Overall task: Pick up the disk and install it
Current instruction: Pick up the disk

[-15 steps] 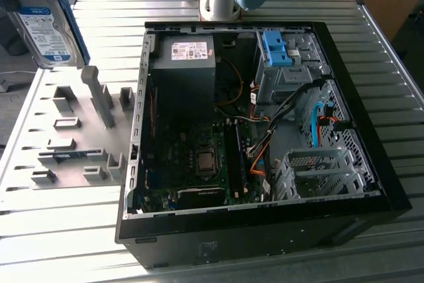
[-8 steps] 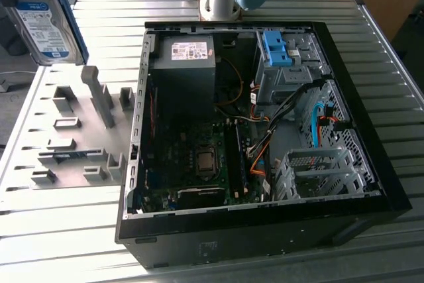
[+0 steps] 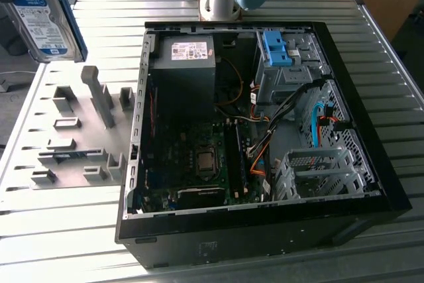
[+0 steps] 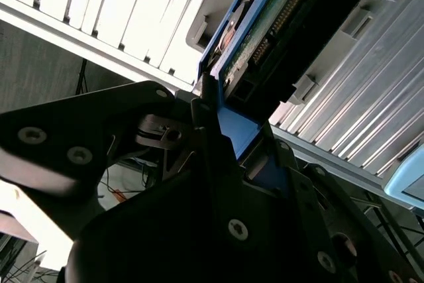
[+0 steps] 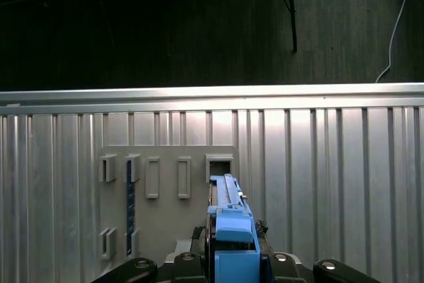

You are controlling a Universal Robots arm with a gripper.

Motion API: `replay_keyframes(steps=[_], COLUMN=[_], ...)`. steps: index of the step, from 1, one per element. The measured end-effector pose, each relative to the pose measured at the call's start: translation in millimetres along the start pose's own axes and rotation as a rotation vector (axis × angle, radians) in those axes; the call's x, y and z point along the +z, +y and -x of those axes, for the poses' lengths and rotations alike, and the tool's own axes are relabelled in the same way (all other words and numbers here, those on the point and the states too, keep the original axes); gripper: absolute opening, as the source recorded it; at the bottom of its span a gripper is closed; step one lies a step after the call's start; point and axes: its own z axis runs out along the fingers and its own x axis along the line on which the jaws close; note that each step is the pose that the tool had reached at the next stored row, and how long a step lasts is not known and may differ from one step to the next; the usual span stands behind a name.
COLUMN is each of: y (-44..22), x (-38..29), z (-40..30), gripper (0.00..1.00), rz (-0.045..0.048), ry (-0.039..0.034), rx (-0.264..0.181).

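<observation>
Disk held aloft at the left, clear of the open computer case.

In the exterior view the disk (image 3: 41,14) hangs at the far left above the ribbed counter (image 3: 112,24), label showing. Below it lies a grey slotted holder plate (image 3: 86,107). To the right sits the open computer case (image 3: 265,236), a blue bracket (image 3: 278,48) in its bay. In both wrist views the jaws clamp the disk's blue-railed edge.

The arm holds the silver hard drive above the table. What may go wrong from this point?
1. The gripper seems to clamp the silver metal hard drive with blue side rails at one end only, so it may tilt or slip.
2. Orange and black cables cross the open black computer case beside the drive cages; the drive might snag them.
</observation>
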Motion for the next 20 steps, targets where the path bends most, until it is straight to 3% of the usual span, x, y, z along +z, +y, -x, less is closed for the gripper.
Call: replay_keyframes(steps=[20], y=[0.1], x=[-16.5], z=[0.9], gripper=[0.36], rz=[-0.0001], ry=[0.0], rx=[0.0])
